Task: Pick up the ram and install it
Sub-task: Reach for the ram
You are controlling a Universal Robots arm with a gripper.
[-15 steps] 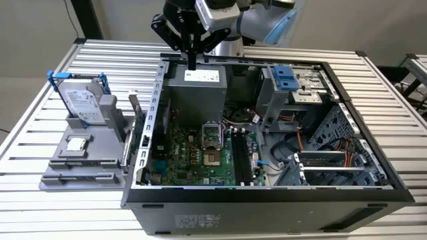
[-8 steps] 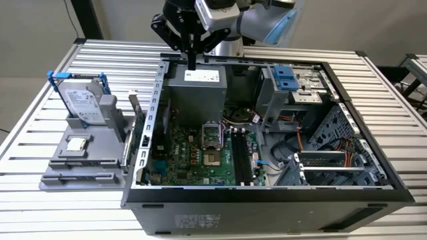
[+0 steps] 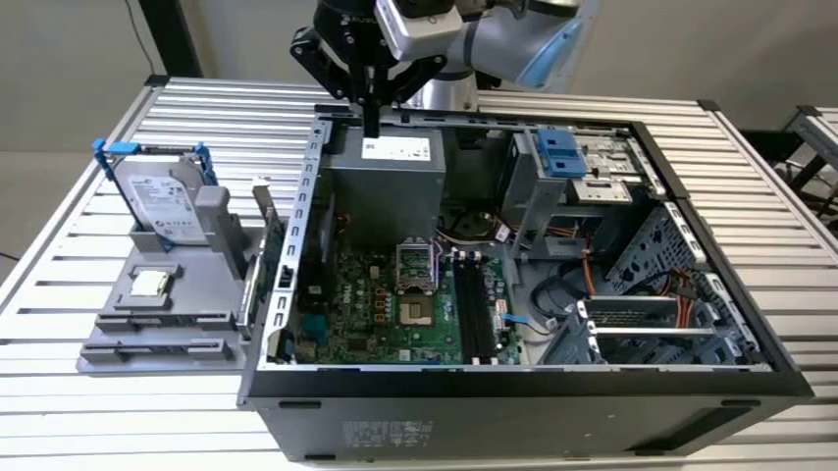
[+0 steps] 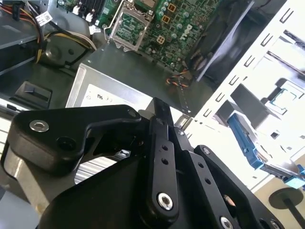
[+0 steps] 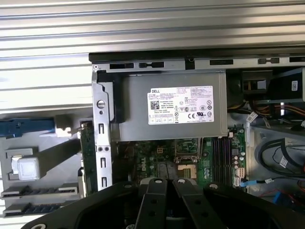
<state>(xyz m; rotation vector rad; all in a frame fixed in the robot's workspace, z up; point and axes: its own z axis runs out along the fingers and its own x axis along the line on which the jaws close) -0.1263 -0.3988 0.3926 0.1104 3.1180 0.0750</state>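
The table (image 3: 78, 392) was silver, ribbed in long parallel slats. The case (image 3: 524, 417) was black outside and bare grey metal within, with blue latches (image 3: 563, 152) toward its far edge. The motherboard (image 3: 380, 319) was green with black slots (image 3: 474, 309); the power supply (image 3: 387, 191) was grey with a white label (image 3: 395, 149). Near the table's edge at the exterior view's left, the grey holder (image 3: 199, 299) carried a silver drive (image 3: 168, 206) in a blue frame (image 3: 112, 149), a silver chip (image 3: 148, 283) and the bluish-dark ram (image 5: 40, 208). The gripper (image 3: 372, 128) was black, the arm (image 3: 504, 39) silver and pale blue.
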